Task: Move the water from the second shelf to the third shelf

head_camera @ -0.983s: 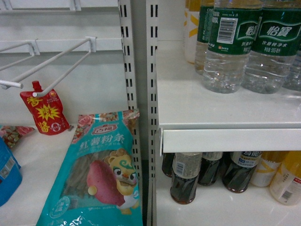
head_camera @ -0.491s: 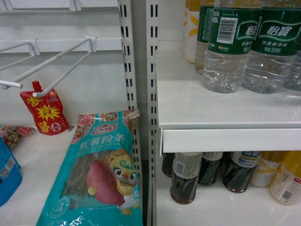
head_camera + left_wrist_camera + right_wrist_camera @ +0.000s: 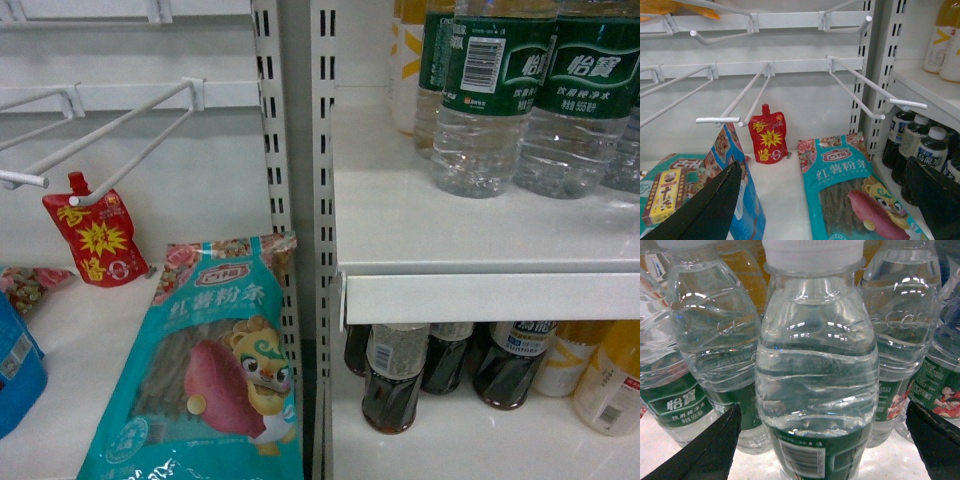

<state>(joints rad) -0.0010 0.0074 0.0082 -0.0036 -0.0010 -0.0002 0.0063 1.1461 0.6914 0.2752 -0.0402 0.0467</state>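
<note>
The water bottle [image 3: 817, 375] stands upright near the front edge of the white shelf [image 3: 480, 250], its long axis vertical and white cap up (the cap is cut off at the top of the right wrist view); its barcode faces outward toward the right gripper [image 3: 822, 450]. That gripper is spread wide, one dark fingertip [image 3: 705, 450] low on the left and the other low on the right, with the bottle between them and touching neither; bare shelf shows in front of the bottle down to the lip. More water bottles [image 3: 715, 340] crowd close behind and on both sides, so there is little room around it except toward the front. In the head view the bottle [image 3: 490, 100] sits toward the shelf's front, tops cut off by the frame, and neither arm shows there.

Below the shelf, dark bottles [image 3: 395, 375] stand in a row, their caps hidden by the shelf lip; yellow bottles [image 3: 610, 385] sit toward the right end.

The left gripper [image 3: 832, 210] is likewise wide apart, holding nothing, in front of the hook rack [image 3: 765, 85]; beneath it lie a teal snack bag [image 3: 855, 200] and a red pouch [image 3: 769, 140]; a blue packet [image 3: 735, 175] is partly hidden by the left fingertip.
</note>
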